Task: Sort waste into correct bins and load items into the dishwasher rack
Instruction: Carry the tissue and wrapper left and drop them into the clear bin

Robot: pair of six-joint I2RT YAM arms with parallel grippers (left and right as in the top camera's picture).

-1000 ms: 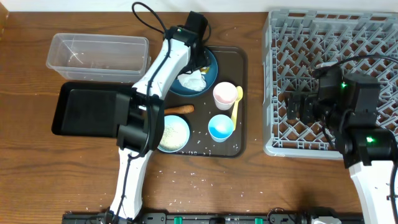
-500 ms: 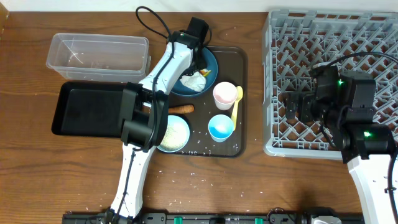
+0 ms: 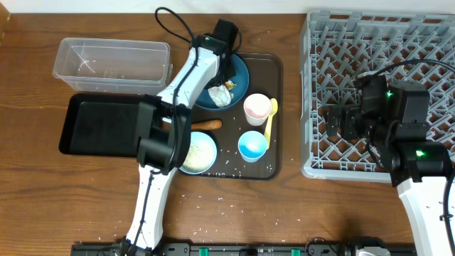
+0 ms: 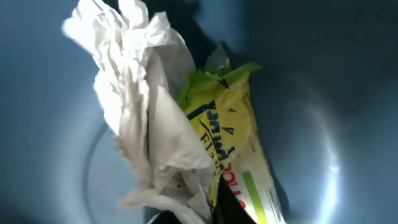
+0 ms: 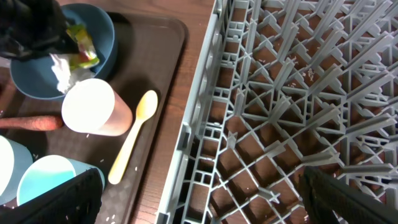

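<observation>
On the dark-blue plate [image 3: 242,71] my left gripper [image 3: 225,80] [image 4: 208,213] is shut on the crumpled white napkin [image 4: 146,124] [image 3: 217,97]. The yellow-green scrap [image 4: 233,140] [image 3: 229,86] lies against one dark fingertip. On the brown tray sit the pink cup [image 3: 257,109], light-blue cup [image 3: 252,145], yellow spoon [image 3: 271,119], carrot [image 3: 205,124] and pale bowl [image 3: 197,153]. My right gripper [image 3: 343,122] [image 5: 208,205] hangs open over the grey dishwasher rack [image 3: 370,43] [image 5: 298,93], holding nothing.
The clear tub [image 3: 110,64] stands at the far left, and the black tray [image 3: 99,124] lies just in front of it. The brown serving tray [image 3: 274,71] lies between them and the rack. Loose rice grains [image 3: 220,206] dot the table in front.
My left gripper has closed on the napkin, which is now bunched smaller on the plate. That arm shifted slightly right early on. The right arm has stayed still.
</observation>
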